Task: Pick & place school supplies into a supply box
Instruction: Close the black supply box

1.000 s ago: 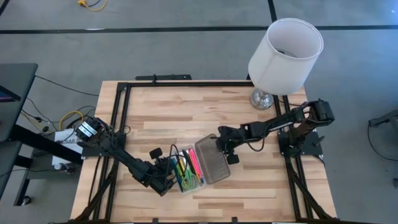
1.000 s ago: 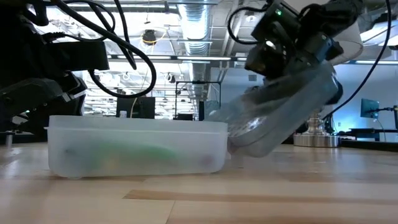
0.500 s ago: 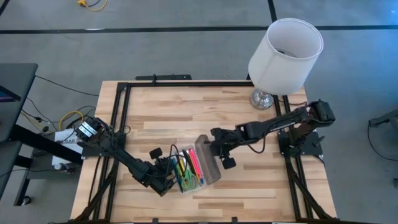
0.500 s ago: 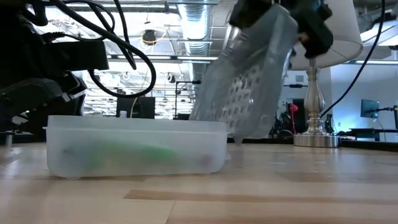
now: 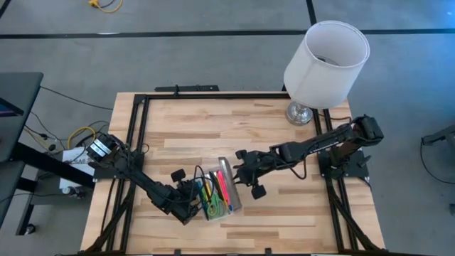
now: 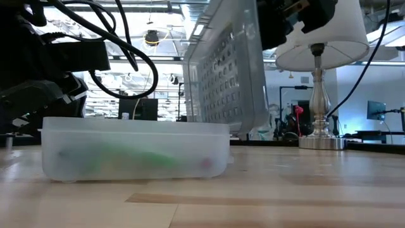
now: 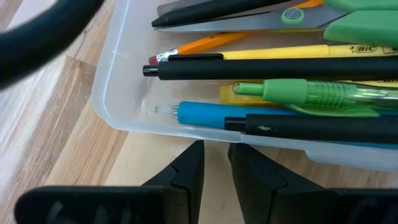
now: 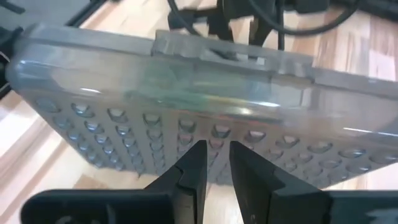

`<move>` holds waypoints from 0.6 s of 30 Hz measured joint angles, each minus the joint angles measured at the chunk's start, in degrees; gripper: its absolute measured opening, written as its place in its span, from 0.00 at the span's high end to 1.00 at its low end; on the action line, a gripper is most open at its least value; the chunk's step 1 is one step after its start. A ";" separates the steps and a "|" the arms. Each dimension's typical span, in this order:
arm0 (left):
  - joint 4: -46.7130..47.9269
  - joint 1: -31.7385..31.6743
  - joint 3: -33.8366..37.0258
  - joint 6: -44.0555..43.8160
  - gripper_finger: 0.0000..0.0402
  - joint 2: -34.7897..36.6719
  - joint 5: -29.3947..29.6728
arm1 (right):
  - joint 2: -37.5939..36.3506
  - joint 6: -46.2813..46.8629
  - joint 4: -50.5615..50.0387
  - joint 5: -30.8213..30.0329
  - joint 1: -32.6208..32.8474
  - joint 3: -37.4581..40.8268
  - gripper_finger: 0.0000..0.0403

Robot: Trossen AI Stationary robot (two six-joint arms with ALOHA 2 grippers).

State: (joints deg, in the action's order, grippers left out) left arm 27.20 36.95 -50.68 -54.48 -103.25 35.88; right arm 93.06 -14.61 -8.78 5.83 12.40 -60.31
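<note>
Supply box is seen on the table's near-middle, lid raised near upright on its hinge. Right arm is stretched high across the table; right gripper is set against the dotted lid, fingers nearly together, grip not discernible. Left gripper is pressed at the box's left end wall, fingers narrowly apart. Inside are seen pens, a pencil, green-handled scissors.

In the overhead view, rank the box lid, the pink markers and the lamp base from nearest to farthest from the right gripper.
From the right gripper:
1. Box lid, right against it, standing on edge.
2. Pink markers, inside the box just beyond the lid.
3. Lamp base, at the table's far right corner.
</note>
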 joint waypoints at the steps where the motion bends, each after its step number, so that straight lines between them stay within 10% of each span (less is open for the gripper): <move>1: -0.07 0.00 0.00 0.00 0.81 -0.02 0.09 | 0.00 -0.19 0.71 0.04 0.02 0.00 0.84; 18: 2.73 1.78 -0.11 -3.42 0.81 -0.04 0.51 | 11.28 -0.42 11.65 0.29 0.10 -0.95 0.84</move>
State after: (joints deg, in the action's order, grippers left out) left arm 29.93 38.73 -50.78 -57.90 -103.28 36.39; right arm 104.34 -15.03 2.87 6.11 12.51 -61.26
